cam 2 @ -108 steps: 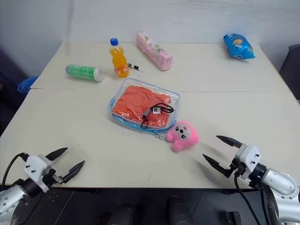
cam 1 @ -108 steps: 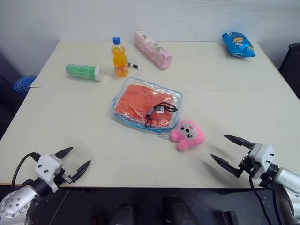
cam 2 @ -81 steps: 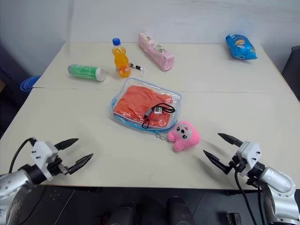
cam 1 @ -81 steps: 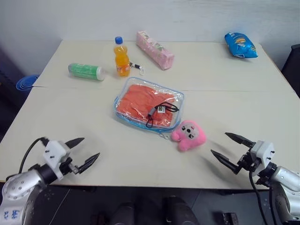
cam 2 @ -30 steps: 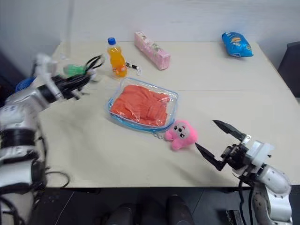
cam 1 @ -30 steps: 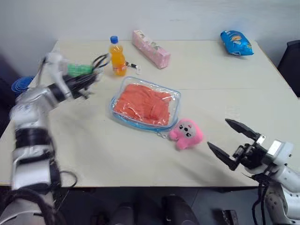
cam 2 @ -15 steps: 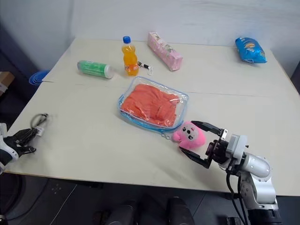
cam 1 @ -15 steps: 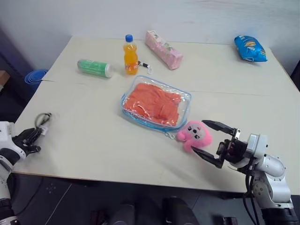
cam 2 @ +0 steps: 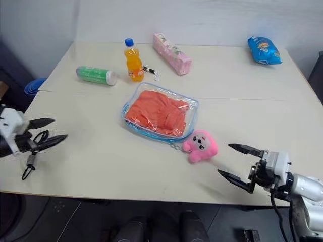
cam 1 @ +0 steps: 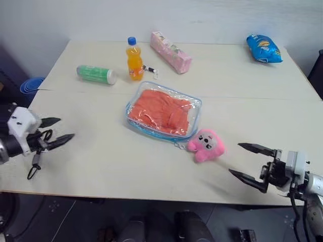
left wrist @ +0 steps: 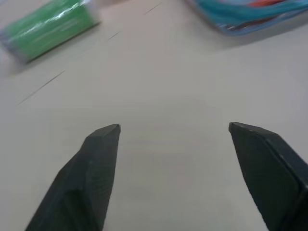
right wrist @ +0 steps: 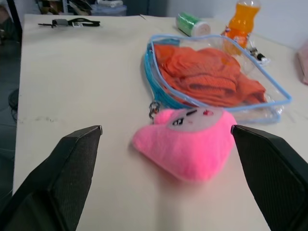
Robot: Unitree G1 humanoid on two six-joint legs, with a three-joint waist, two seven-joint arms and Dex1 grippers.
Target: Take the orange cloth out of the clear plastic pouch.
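The orange cloth point(cam 1: 162, 111) is bright orange-red, soft and wrinkled, folded into a rough rectangle. It lies inside the clear plastic pouch point(cam 1: 195, 108), a flat, glossy, creased envelope with rounded corners and a light-blue edging, flat on the pale counter point(cam 1: 101, 151). A small metal ring point(right wrist: 154, 107) hangs from the pouch corner nearest the pink plush toy point(cam 1: 206, 145), which is round, fuzzy and sits just beside that corner.

The right gripper point(cam 1: 248, 161) hovers at the counter's near edge with its two black pointed fingers spread wide and nothing between them. The toy lies ahead of it, and the pouch with the cloth lies beyond the toy, well apart from the fingertips.

The left gripper point(cam 1: 54, 129) is near the counter's left edge, fingers likewise released and empty. The pouch and cloth lie well off to its right, across bare counter. A thin black cord point(cam 1: 36, 162) with a small tag lies on the counter just under this gripper.

Beyond the pouch stand an orange drink bottle point(cam 1: 133, 60) with a blue cap, a green cylindrical tube point(cam 1: 96, 74) lying on its side, and a long pink packet point(cam 1: 170, 52). A crinkled blue snack bag point(cam 1: 263, 48) lies at the far right corner.
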